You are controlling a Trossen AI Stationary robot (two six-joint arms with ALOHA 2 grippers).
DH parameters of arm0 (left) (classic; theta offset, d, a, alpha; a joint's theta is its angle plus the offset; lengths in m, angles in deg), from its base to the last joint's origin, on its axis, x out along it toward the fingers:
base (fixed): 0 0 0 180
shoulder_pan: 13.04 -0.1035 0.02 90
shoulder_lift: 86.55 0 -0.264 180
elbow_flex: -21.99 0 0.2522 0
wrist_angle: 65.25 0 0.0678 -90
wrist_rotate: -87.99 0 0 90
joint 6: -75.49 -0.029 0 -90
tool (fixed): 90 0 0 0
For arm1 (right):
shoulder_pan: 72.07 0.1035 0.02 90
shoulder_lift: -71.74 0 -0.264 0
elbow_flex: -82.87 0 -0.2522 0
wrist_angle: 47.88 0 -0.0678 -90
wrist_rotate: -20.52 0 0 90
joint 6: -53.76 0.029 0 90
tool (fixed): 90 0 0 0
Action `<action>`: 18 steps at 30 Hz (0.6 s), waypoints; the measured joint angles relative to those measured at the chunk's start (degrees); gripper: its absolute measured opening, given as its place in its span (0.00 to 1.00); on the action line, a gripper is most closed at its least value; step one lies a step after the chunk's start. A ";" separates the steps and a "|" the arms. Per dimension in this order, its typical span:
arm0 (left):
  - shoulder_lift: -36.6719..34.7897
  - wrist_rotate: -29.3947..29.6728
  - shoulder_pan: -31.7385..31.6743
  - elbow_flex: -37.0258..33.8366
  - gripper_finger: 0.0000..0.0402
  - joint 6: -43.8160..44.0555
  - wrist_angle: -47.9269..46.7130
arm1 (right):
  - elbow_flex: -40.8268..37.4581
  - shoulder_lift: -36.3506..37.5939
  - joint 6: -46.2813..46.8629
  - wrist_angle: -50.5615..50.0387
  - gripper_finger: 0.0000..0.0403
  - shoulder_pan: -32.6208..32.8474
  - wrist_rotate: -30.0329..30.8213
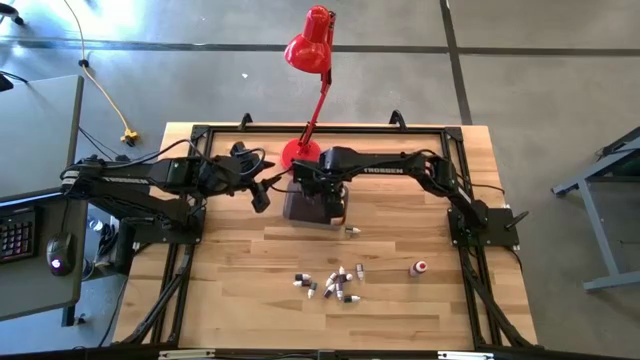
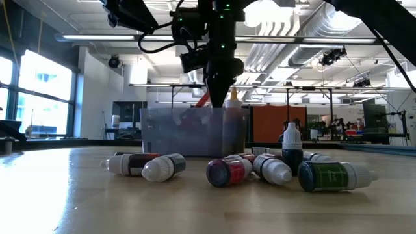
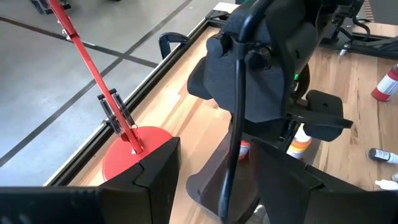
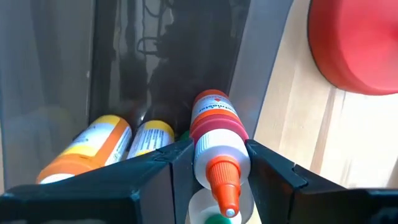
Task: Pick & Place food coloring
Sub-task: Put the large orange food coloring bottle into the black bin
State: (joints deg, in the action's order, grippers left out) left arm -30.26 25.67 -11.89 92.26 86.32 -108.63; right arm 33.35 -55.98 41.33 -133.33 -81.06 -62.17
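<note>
My right gripper points down over the grey tub, shut on a small orange-capped food coloring bottle. The bottle's top shows just above the tub's rim. Two orange-yellow bottles lie on the tub's floor. Several more bottles lie loose on the table near its front, one lies closer to the tub, and a red one sits at the right. My left gripper hangs open in the air just left of the tub. My right gripper pinches the bottle between its two fingers at the white shoulder, just below the orange nozzle. The fingers come from above, pointing down. The bottle stands cap up, its body reaching down inside the tub; whether it touches the tub's floor I cannot tell.
A red desk lamp stands with its base right behind the tub, its arm and shade leaning past the far edge. A black frame runs around the wooden table top. A desk with a keyboard and mouse stands to the left.
</note>
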 joint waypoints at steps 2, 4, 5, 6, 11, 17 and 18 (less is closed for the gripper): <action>0.00 -0.01 0.00 0.00 0.47 0.00 -0.02 | 0.00 0.02 0.94 0.58 0.32 -0.08 -0.24; 0.00 -0.04 0.00 0.00 0.47 0.00 -0.02 | 0.00 0.07 1.25 0.58 0.32 -0.19 -1.54; 0.00 -0.04 0.00 0.00 0.47 0.00 -0.04 | 0.00 0.09 1.23 0.15 0.32 -0.33 -2.59; 0.00 -0.04 0.00 0.00 0.47 0.00 -0.09 | 0.02 0.11 1.27 -0.29 0.32 -0.39 -3.30; 0.02 -0.07 0.00 0.00 0.47 0.00 -0.33 | 0.04 0.13 1.82 -1.39 0.32 -0.16 1.90; 0.02 -0.11 0.00 0.00 0.47 0.00 -0.35 | 0.09 0.22 1.37 -2.90 0.32 -0.03 3.28; 0.00 -0.11 0.00 0.00 0.47 0.00 -0.35 | 0.09 0.22 0.97 -3.04 0.32 -0.03 2.75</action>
State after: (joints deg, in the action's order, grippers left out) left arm -30.26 25.56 -11.89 92.26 86.32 -108.98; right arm 33.44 -55.76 42.30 -136.37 -81.09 -59.42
